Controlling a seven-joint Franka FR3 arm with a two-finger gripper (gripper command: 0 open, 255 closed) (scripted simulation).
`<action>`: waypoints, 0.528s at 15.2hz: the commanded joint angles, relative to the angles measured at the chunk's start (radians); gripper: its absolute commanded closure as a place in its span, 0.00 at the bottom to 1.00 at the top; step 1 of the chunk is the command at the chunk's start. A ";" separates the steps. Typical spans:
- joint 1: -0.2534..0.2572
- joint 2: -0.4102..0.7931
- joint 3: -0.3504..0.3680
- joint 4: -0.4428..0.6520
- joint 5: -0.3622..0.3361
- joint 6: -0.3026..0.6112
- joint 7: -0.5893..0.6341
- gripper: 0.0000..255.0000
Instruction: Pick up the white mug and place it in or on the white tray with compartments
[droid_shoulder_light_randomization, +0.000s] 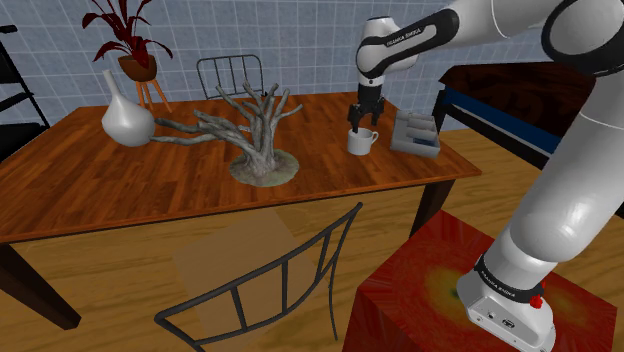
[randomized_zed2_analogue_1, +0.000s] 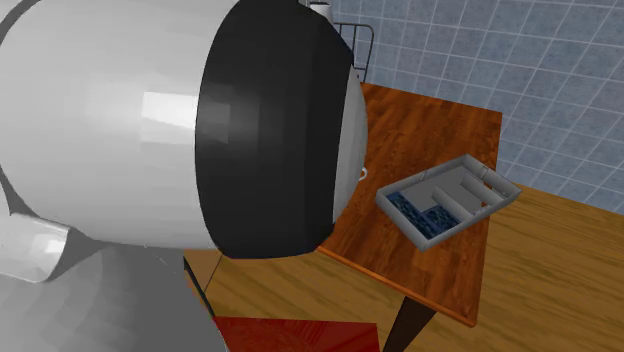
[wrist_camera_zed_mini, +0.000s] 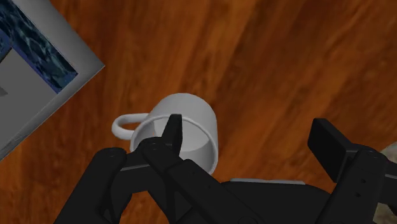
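Wood floor (droid_shoulder_light_randomization: 120, 270) lies closest to you in the shoulder view. The red stand (droid_shoulder_light_randomization: 420, 290) sits on it, and the white arm (droid_shoulder_light_randomization: 560, 200) goes up from the stand. Beside the stand is a black wire chair (droid_shoulder_light_randomization: 290, 270).

Next comes the brown wood table (droid_shoulder_light_randomization: 120, 180). Near its edge on the shoulder view's right, the white mug (droid_shoulder_light_randomization: 362, 143) stands upright on the wood. The black gripper (droid_shoulder_light_randomization: 357, 124) points down right over it. Its 2 fingers (wrist_camera_zed_mini: 170, 137) are wide apart and hold nothing. 1 finger is at the mug's mouth and the other is out past the mug's side. You cannot tell if that finger touches the rim.

The mug's handle points at the grey tray (droid_shoulder_light_randomization: 412, 145) with blue-floored boxes. The tray sits just beside the mug, not touching it.

Farther along the table are a grey tree shape (droid_shoulder_light_randomization: 255, 130) and a white vase (droid_shoulder_light_randomization: 127, 118). Behind the table you see 1 more chair (droid_shoulder_light_randomization: 230, 72), a red plant (droid_shoulder_light_randomization: 125, 30) and the blue tile wall (droid_shoulder_light_randomization: 300, 30).
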 joint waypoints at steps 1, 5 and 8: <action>-0.007 0.081 -0.006 0.064 0.008 0.011 -0.016 0.00; -0.022 0.247 -0.009 0.220 0.026 0.010 -0.039 0.00; -0.027 0.301 -0.008 0.263 0.031 0.017 -0.045 0.00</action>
